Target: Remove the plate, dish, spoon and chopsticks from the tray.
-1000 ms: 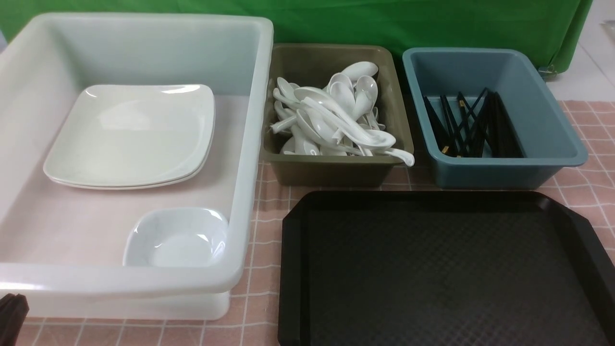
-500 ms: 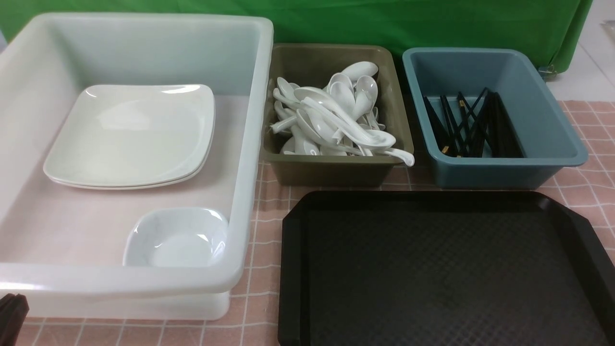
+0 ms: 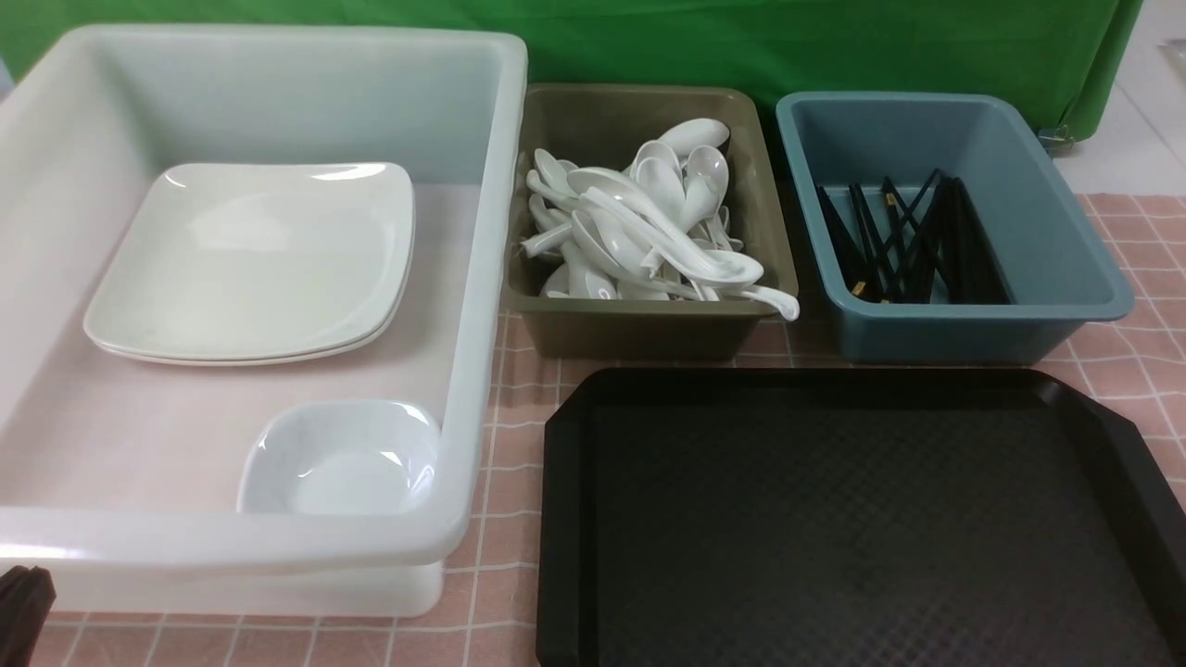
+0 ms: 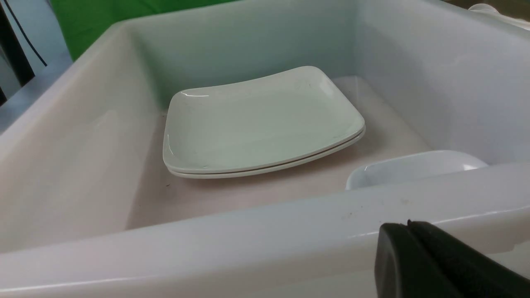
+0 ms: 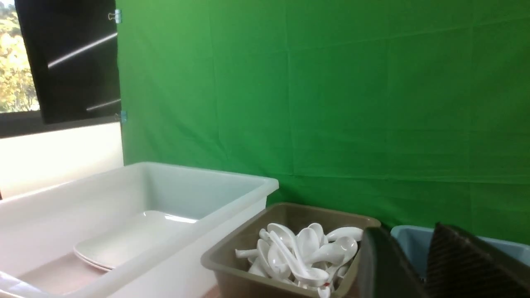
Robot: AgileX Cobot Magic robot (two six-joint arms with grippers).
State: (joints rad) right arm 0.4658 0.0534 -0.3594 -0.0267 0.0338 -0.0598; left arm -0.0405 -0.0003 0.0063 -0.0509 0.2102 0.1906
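Observation:
The black tray [image 3: 565, 519] lies at the front right with nothing on it. Two stacked white plates [image 3: 250, 259] and a small white dish [image 3: 338, 459] sit inside the big white tub [image 3: 482, 278]; both also show in the left wrist view, the plates [image 4: 261, 120] and the dish [image 4: 414, 167]. White spoons [image 3: 649, 222] are piled in the olive tub [image 3: 639, 333]. Black chopsticks [image 3: 913, 241] lie in the blue tub [image 3: 973, 333]. My left gripper [image 3: 23, 588] is shut and empty, low outside the white tub's near wall [image 4: 408, 224]. My right gripper [image 5: 408, 244] is open and empty, out of the front view.
The three tubs stand in a row behind and left of the tray on a pink checked cloth [image 3: 500, 408]. A green backdrop [image 3: 741, 46] hangs behind them. The white tub's near rim [image 4: 248, 223] stands just ahead of my left gripper.

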